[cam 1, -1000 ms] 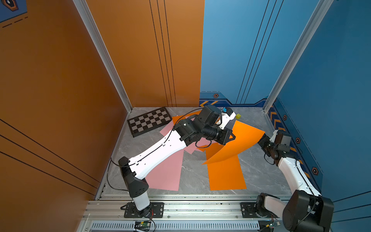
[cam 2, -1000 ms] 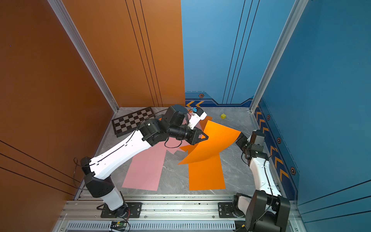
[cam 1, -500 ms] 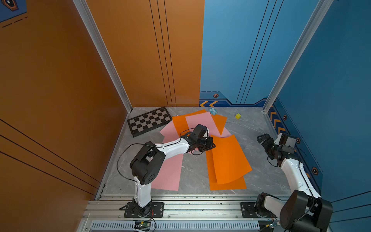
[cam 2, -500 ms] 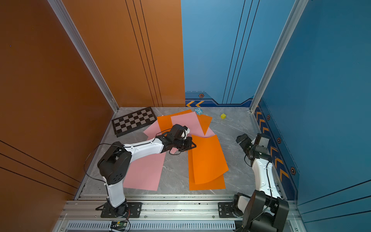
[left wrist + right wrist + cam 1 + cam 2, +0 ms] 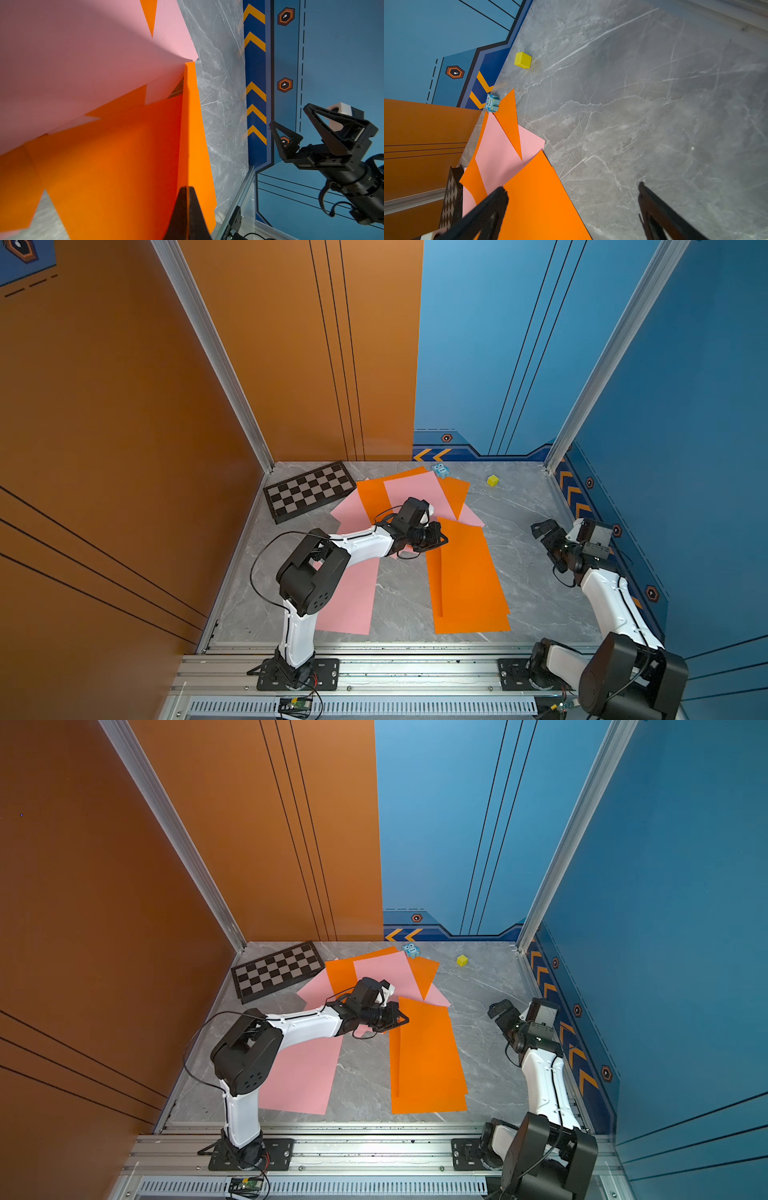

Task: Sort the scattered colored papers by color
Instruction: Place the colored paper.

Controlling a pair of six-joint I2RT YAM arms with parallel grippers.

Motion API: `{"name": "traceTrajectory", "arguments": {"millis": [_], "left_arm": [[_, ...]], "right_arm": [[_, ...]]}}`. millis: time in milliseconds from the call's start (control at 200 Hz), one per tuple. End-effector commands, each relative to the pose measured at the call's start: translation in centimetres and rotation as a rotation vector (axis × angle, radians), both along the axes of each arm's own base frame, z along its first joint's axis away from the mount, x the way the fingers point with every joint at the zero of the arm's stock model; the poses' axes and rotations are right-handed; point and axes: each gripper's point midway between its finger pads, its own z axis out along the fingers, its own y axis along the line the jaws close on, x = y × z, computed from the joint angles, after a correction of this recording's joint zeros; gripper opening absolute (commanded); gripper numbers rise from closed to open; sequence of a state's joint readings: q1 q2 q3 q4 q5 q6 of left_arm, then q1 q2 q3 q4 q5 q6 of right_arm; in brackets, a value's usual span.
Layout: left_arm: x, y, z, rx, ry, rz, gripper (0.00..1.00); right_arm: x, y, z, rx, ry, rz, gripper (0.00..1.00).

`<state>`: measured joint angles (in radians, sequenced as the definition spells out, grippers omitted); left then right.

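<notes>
Two orange sheets lie stacked; your left gripper pinches the top orange sheet at its corner, pink sheets just behind the fingers. Your right gripper gapes empty, well apart.

Robot lab cell — painted panel walls, aluminium mounting rail.

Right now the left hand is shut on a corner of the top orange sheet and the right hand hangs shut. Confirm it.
One error: the right hand is open, fingers spread wide in the right wrist view. The rest holds: left hand shut on a corner of the top orange sheet.
</notes>
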<state>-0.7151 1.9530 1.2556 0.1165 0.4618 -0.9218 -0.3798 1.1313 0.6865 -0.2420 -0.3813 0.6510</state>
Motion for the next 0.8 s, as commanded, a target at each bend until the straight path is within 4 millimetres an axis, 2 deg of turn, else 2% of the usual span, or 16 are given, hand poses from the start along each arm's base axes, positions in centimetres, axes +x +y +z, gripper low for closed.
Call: {"name": "traceTrajectory", "arguments": {"millis": [0, 450, 796], "left_arm": [[-1.1, -0.5, -0.5, -0.008, 0.022, -0.028, 0.00], [-2.1, 0.1, -2.5, 0.020, 0.068, -0.028, 0.00], [-2.2, 0.5, -3.0, 0.020, 0.095, -0.029, 0.00]], "right_arm": [[-0.2, 0.4, -0.6, 0.012, 0.019, 0.023, 1.00], [0.0, 1.0, -0.5, 0.012, 0.019, 0.042, 1.00], [0.3, 1.9, -0.8, 0.012, 0.031, 0.069, 1.00]]}}
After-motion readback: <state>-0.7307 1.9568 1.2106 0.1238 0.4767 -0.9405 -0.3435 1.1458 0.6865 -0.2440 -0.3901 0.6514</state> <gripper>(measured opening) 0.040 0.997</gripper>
